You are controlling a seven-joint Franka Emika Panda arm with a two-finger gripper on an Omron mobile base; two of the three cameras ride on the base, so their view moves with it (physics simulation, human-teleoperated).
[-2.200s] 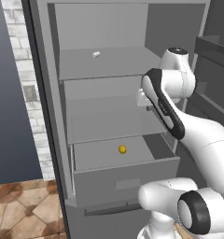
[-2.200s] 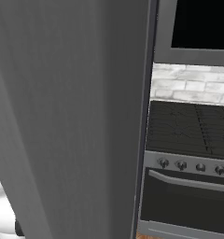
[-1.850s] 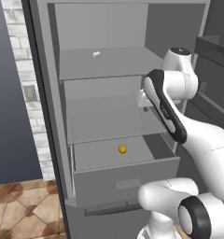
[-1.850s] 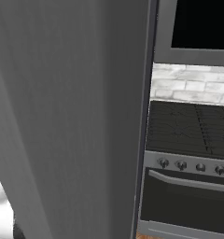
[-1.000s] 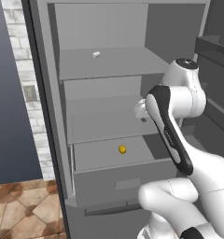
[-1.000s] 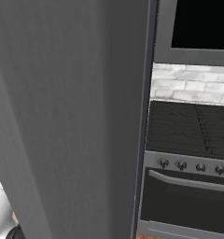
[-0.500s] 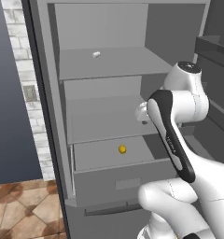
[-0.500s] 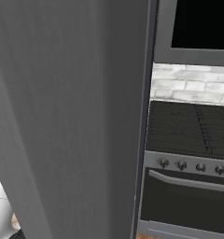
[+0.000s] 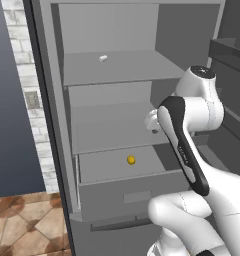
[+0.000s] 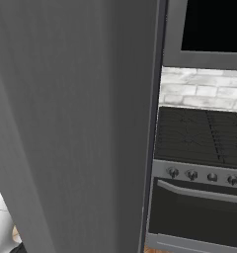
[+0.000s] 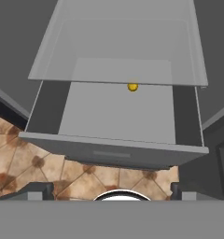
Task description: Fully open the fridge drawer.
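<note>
The fridge (image 9: 117, 65) stands open with its flat shelves bare apart from a small white item (image 9: 103, 58). Its drawer (image 9: 137, 197) at the bottom is pulled out, the flat face with the small indent (image 11: 111, 153) toward me. A small yellow ball (image 9: 131, 160) (image 11: 132, 87) lies on the drawer floor near the back. My hand (image 9: 152, 120) hangs above the drawer at the height of the middle shelf, apart from it. In the hand view my gripper (image 11: 111, 192) looks down on the drawer, open, its fingertips (image 11: 38, 190) wide apart with nothing between them.
The fridge door (image 10: 66, 123) stands open on the right, with ledges (image 9: 229, 50) on its inner side. Beyond it are a stove (image 10: 199, 138), an oven (image 10: 199, 212) and a dark microwave (image 10: 209, 24). Brown floor tiles (image 9: 22, 225) lie at the left.
My forearm has swung to the right and the hand has dropped a little in front of the middle shelf. The drawer and the yellow ball have not moved.
</note>
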